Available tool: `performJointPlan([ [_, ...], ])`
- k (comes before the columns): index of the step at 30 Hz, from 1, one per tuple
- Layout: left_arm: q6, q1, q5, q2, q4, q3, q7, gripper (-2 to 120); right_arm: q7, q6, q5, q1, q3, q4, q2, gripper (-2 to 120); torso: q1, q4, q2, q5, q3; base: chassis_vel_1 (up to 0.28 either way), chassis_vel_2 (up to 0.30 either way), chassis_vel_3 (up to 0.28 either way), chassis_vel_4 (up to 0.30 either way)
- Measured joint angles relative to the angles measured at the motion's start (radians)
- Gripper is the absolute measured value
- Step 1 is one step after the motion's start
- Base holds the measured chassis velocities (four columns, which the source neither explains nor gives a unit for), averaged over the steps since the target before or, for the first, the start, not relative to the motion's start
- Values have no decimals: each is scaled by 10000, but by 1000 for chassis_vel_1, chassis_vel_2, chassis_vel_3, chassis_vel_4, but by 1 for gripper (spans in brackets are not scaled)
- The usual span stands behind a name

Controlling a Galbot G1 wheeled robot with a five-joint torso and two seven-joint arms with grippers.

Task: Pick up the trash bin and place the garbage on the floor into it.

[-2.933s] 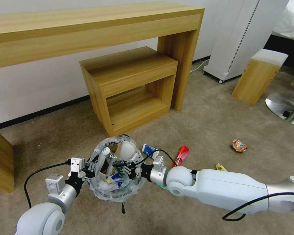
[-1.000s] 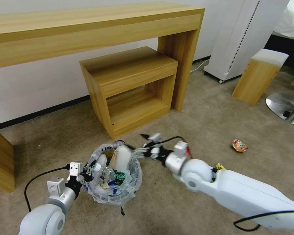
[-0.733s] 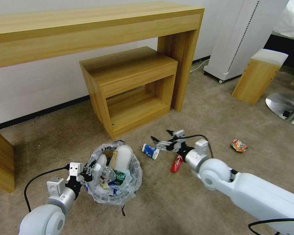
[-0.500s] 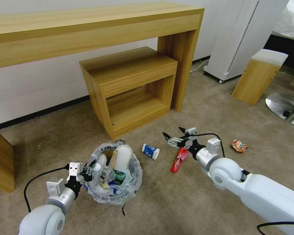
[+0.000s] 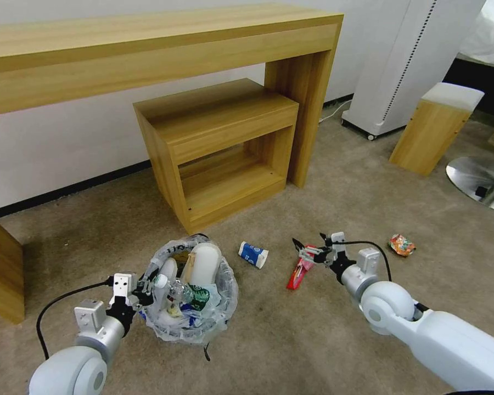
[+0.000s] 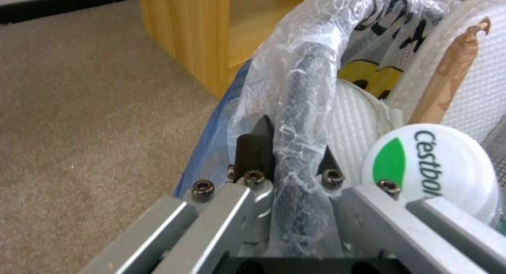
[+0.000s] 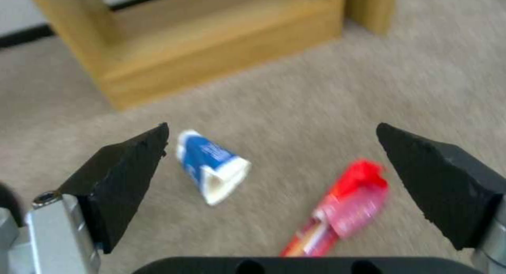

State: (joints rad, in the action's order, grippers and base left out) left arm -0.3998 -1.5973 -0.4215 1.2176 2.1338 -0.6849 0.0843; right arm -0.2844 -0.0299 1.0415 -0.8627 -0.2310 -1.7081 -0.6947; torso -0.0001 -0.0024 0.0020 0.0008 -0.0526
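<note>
Down on the carpet, the left gripper [image 5: 142, 286] is clamped on the rim of the trash bin [image 5: 225, 307], which holds white slippers [image 5: 205, 263]. Nearby, the right gripper [image 5: 311, 248] hangs wide open and empty just above the red wrapper [image 5: 297, 273], with the blue-white carton [image 5: 253, 254] lying between wrapper and bin.

The head view looks forward and down from above both arms, taking in the carpet [image 5: 324, 340], the wooden nightstand [image 5: 219, 148] and the trash bin [image 5: 192, 296] low at the robot's left. The left wrist view sits right against the bin's bagged rim [image 6: 303, 108], facing along it toward the nightstand leg [image 6: 184, 33]. The right wrist view hovers near the carpet, facing the nightstand base [image 7: 211, 56] across its 2 black fingers [image 7: 126, 179]. It shares with the head view the blue-white carton [image 7: 211, 167] and red wrapper [image 7: 342, 210].
</note>
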Motion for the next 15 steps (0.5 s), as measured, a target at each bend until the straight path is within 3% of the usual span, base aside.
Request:
performJointPlan([
  [9, 30, -7, 39, 131, -48, 1, 4, 3, -1605, -434, 799, 2, 104, 1388, -1203, 100, 0, 1, 0, 2, -1, 0, 0, 0, 0],
  [15, 38, -52, 44, 157, -41, -25, 2, 3, -1828, -501, 932, 140, 174, 2483, -1702, 100, 1, -2, 1, -2, 0, 0, 0, 0, 0],
])
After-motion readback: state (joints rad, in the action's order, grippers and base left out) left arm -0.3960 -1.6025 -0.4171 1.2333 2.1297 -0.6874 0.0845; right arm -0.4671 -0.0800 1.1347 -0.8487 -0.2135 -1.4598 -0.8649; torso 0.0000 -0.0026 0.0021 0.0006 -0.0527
